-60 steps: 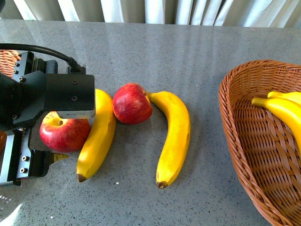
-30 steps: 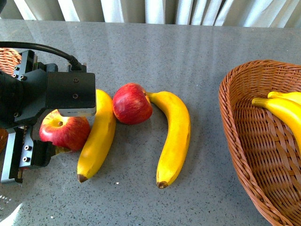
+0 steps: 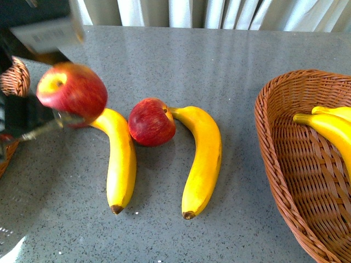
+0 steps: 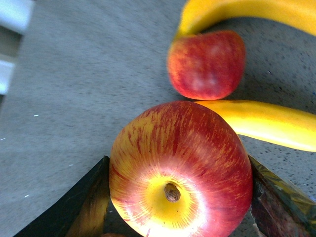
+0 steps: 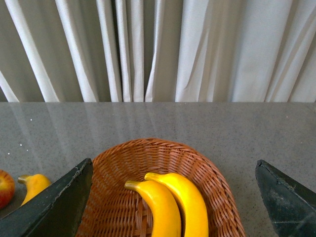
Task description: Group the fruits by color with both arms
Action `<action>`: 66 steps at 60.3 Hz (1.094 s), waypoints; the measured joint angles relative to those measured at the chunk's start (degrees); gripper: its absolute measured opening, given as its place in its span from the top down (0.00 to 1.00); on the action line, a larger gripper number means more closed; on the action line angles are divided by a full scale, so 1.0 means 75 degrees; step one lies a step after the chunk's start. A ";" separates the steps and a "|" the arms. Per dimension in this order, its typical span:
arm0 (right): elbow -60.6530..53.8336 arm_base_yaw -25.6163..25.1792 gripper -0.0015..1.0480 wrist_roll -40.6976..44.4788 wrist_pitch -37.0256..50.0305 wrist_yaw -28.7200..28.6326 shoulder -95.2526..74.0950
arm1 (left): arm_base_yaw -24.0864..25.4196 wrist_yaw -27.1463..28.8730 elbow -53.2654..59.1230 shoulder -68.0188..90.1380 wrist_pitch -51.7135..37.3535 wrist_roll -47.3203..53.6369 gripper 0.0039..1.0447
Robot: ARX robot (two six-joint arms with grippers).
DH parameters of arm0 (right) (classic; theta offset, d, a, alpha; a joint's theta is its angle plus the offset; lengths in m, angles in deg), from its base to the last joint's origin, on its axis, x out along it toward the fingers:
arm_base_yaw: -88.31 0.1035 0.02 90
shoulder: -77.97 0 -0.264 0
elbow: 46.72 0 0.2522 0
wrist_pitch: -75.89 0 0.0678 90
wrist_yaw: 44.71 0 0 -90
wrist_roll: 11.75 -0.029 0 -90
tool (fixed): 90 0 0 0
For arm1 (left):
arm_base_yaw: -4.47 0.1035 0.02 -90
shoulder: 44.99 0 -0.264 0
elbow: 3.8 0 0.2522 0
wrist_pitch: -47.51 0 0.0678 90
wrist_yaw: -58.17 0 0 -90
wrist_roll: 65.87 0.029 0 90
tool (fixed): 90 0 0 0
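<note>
My left gripper (image 3: 52,107) is shut on a red apple (image 3: 72,92), held in the air over the table's left side; in the left wrist view the apple (image 4: 180,170) fills the space between the jaws. A second red apple (image 3: 152,121) rests on the table between two yellow bananas (image 3: 121,159) (image 3: 204,158). My right gripper (image 5: 173,197) hangs open above a wicker basket (image 5: 217,187) holding two bananas (image 5: 170,207). In the front view that basket (image 3: 279,148) stands at the right with bananas (image 3: 328,125) inside.
Another wicker basket (image 3: 15,78) shows at the far left edge, partly hidden by the left arm. Grey stone tabletop (image 3: 219,60) runs back to a white curtain (image 5: 197,49).
The left gripper closed on the left apple and lifted it up off the table. The left banana shifted, its tip now pointing further right. The other apple and banana barely moved.
</note>
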 joint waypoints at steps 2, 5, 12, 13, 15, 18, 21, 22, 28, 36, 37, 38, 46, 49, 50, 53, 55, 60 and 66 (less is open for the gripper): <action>0.0000 -0.0003 0.09 0.0003 0.0000 0.0003 0.0000 | 0.0172 -0.0087 0.0000 -0.0242 0.0003 -0.0082 0.35; 0.0000 -0.0003 0.09 0.0003 0.0000 0.0003 0.0000 | 0.0519 -0.0254 0.0000 -0.0536 0.0023 -0.0201 0.35; 0.0000 -0.0003 0.09 0.0003 0.0000 0.0003 0.0000 | 0.1495 -0.0259 -0.0012 -0.0729 0.0140 -0.0219 0.35; 0.0000 -0.0003 0.09 0.0003 0.0000 0.0000 0.0000 | 0.1591 -0.0242 -0.0012 -0.0717 0.0149 -0.0210 0.35; 0.0000 -0.0003 0.09 0.0000 0.0000 0.0000 0.0000 | 0.1961 -0.0184 -0.0015 -0.0638 0.0154 -0.0137 0.35; 0.0000 -0.0003 0.09 0.0000 0.0000 0.0000 0.0000 | 0.2390 -0.0044 -0.0017 -0.0493 0.0128 -0.0058 0.36; 0.0000 -0.0003 0.09 0.0003 0.0000 0.0000 0.0000 | 0.2748 0.0009 -0.0017 -0.0335 0.0090 -0.0015 0.36; 0.0000 -0.0003 0.09 0.0000 0.0000 0.0000 0.0000 | 0.2809 0.0009 -0.0017 -0.0306 0.0087 -0.0012 0.36; 0.0000 -0.0003 0.09 0.0000 0.0000 0.0000 0.0000 | 0.3174 0.0108 -0.0015 -0.0044 -0.0090 0.0047 0.36; 0.0000 -0.0003 0.09 0.0000 0.0000 0.0003 0.0000 | 0.3334 0.0329 0.0073 0.0289 -0.0425 0.0140 0.36; 0.0000 -0.0003 0.09 0.0000 0.0000 0.0000 0.0000 | 0.3334 0.0332 0.0085 0.0309 -0.0437 0.0137 0.36; 0.0000 0.0000 0.09 0.0003 0.0000 0.0003 0.0000 | 0.3334 0.0332 0.0105 0.0332 -0.0460 0.0137 0.36; 0.0000 -0.0003 0.09 0.0003 0.0000 0.0000 0.0000 | 0.3334 0.0300 0.0248 0.0399 -0.0484 0.0216 0.36; 0.0000 -0.0003 0.09 0.0000 0.0000 0.0000 0.0000 | 0.3337 0.0306 0.0297 0.0420 -0.0493 0.0277 0.36; 0.0000 -0.0003 0.09 0.0003 0.0000 0.0000 0.0000 | 0.3340 0.0309 0.0303 0.0420 -0.0493 0.0274 0.35; 0.0000 0.0000 0.09 0.0003 0.0000 0.0000 0.0000 | 0.3357 0.0306 0.0335 0.0428 -0.0493 0.0312 0.26; 0.0000 -0.0003 0.09 0.0000 0.0000 0.0000 0.0000 | 0.3369 0.0303 0.0350 0.0428 -0.0495 0.0338 0.21; 0.0000 -0.0003 0.09 0.0000 0.0000 0.0000 0.0000 | 0.3398 0.0268 0.0376 0.0428 -0.0498 0.0391 0.09; 0.0000 -0.0003 0.09 0.0003 0.0000 0.0000 0.0000 | 0.3427 0.0216 0.0428 0.0408 -0.0498 0.0420 0.09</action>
